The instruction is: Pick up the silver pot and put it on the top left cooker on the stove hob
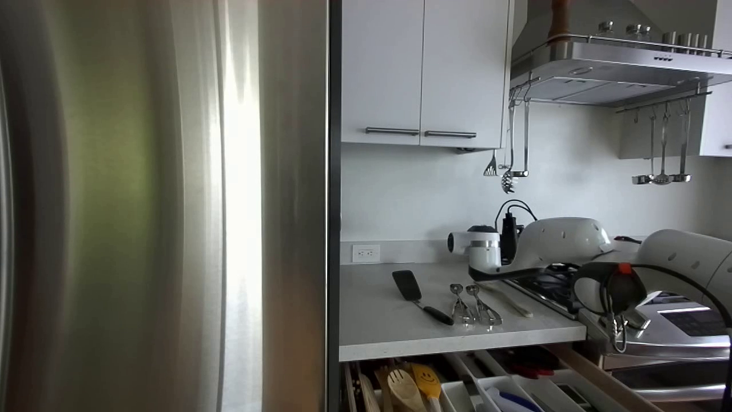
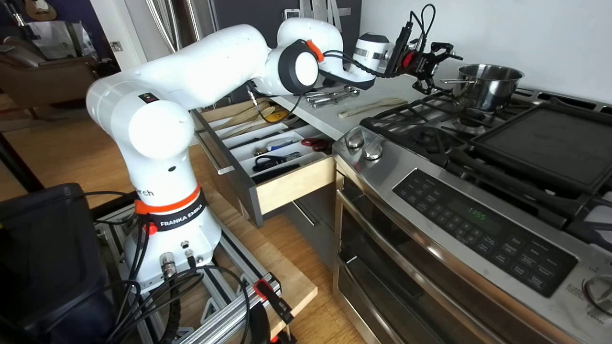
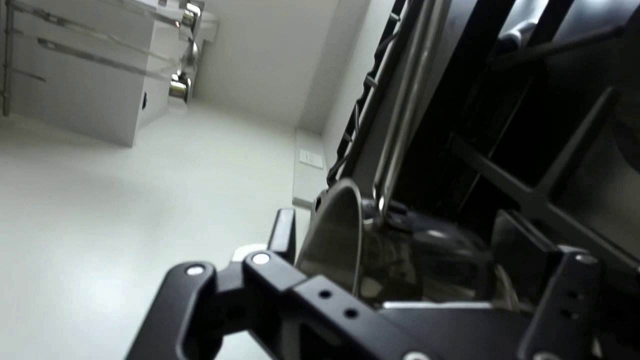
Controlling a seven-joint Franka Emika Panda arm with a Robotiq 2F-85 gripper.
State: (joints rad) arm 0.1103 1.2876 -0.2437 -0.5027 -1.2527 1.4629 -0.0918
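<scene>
Fingers [image 3: 284,235] seen spread wide, nothing held; silver pot [image 2: 486,90] is framed between them in wrist view, no contact made out. Pot seen upright at rear left of stove hob [image 2: 375,173], over or just behind top left cooker [image 2: 469,124]; whether base is seated on grate [image 3: 534,197] can't be confirmed.

Handling (est.): thin metal, so stiff & prob. light if empty (inside base hidden); not fragile, but slippery, side being smooth & curved. If lift or centring is wanted, best hold prob. to be taken across rim [image 3: 360,220], 1 finger in, 1 out. Handle [image 3: 412,105] poss. too, but slim paired rods may roll in grip & wt. would be hung off to one side.

Materials/shapes: pot = short cylinder, grey, mirror-ish. Grate = matt black bars, c.i. by look; gaps between could catch a tilted base. Griddle plate [image 2: 550,143] flat, dark, dull. Farther out: pale smooth worktop [image 1: 377,297] w/ shiny metal scoops [image 1: 482,307], black-bladed spatula [image 1: 410,292], wooden-looking utensil [image 2: 373,108]; below it, open drawer [image 2: 296,184] of light wood.
</scene>
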